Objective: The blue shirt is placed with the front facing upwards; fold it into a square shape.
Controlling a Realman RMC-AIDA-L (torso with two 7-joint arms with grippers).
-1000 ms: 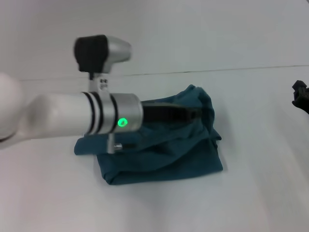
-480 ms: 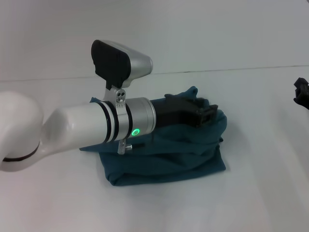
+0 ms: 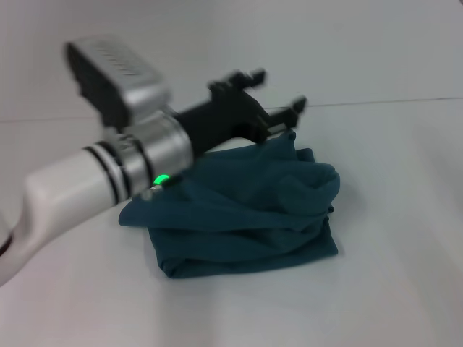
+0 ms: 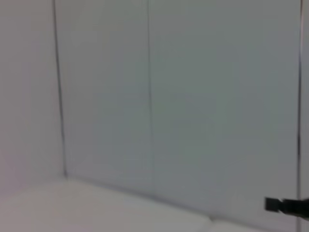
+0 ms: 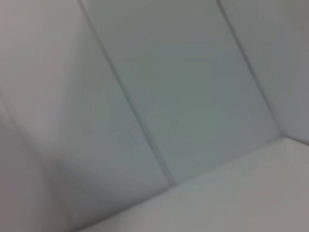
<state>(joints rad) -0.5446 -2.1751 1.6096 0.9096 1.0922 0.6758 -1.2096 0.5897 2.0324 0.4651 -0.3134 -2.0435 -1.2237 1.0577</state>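
Listing near to far | blue shirt (image 3: 246, 217): lumpy bundle on white table (image 3: 376, 289), not square | left gripper (image 3: 278, 97): fingers spread, empty, above its far edge | risk: your loose top layer may slump | right gripper: unseen

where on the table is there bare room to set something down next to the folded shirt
Bare white table lies to the robot's right of the blue shirt and in front of it. The left side is crowded: the left hand hangs open over the shirt's far edge.
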